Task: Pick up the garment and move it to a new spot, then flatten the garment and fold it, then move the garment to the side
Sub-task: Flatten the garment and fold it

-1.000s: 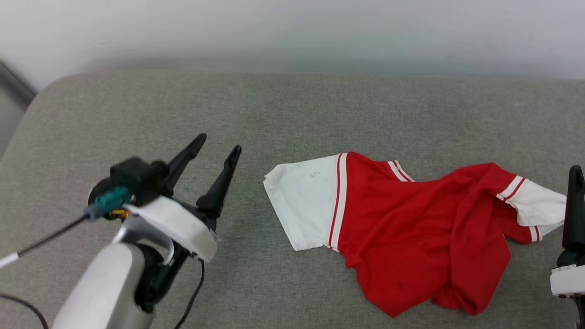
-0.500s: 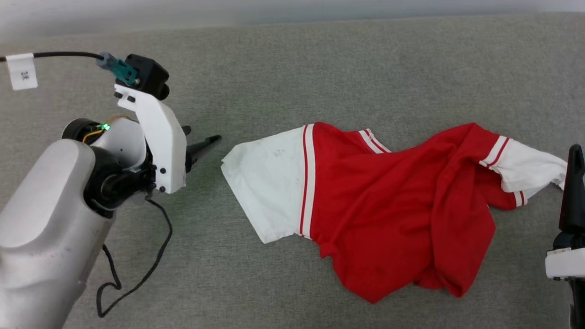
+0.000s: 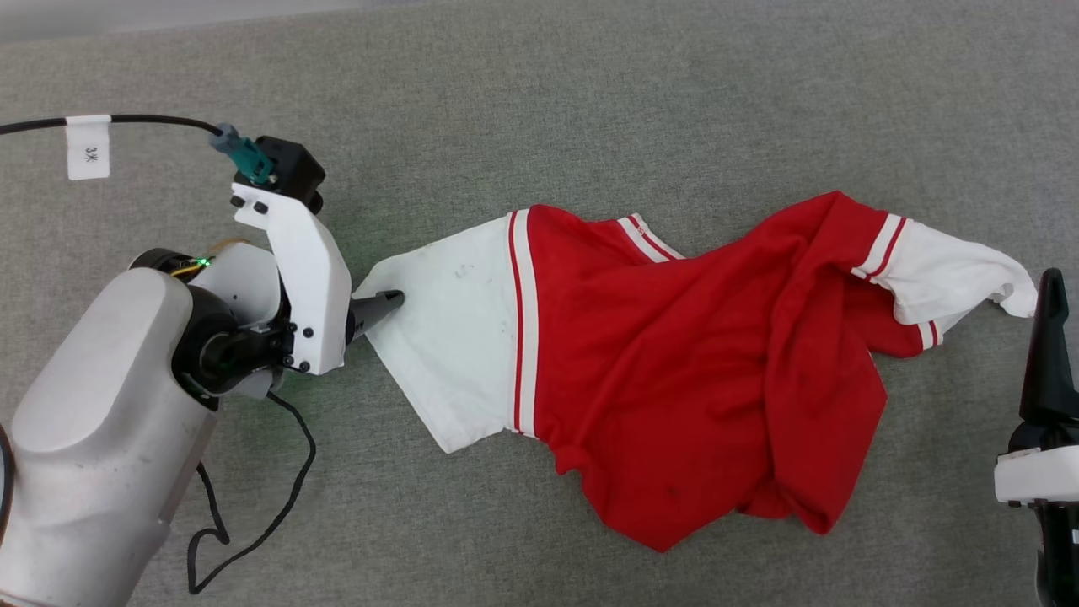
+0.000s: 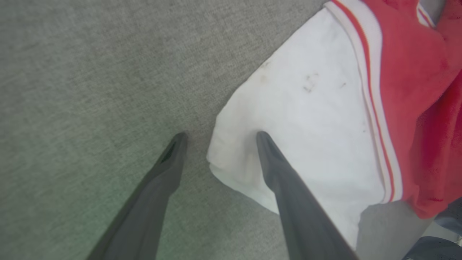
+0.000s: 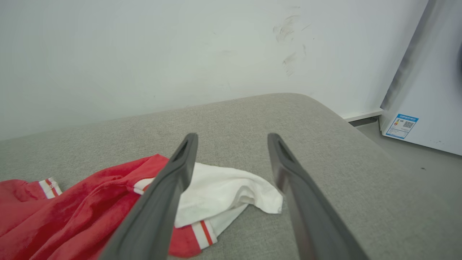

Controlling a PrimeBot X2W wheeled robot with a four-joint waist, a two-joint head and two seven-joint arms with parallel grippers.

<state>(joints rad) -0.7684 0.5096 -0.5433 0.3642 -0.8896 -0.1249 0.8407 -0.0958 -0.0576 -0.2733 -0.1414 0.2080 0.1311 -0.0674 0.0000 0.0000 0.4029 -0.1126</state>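
The garment (image 3: 674, 354) lies crumpled on the grey cushion (image 3: 590, 101), red body in the middle and a white sleeve at each end; its black characters are hidden. My left gripper (image 3: 383, 305) is at the left sleeve's corner. In the left wrist view the left gripper (image 4: 220, 138) is open, one fingertip pressing on the white sleeve (image 4: 317, 119) and the other on bare cushion beside it. My right gripper (image 3: 1051, 287) stands at the right edge, just off the other sleeve. Seen from its wrist, the right gripper (image 5: 232, 139) is open and holds nothing, above the garment (image 5: 83, 206).
A pale wall (image 5: 144, 54) backs the cushion. A white appliance (image 5: 426, 90) with a blue label stands beyond the cushion's rounded right end. My left arm's black cable (image 3: 253, 523) loops on the cushion beside the forearm.
The head camera has tilted down. My left gripper has turned and moved right to the left sleeve's corner, one finger now on the fabric. The right gripper has moved down and sideways.
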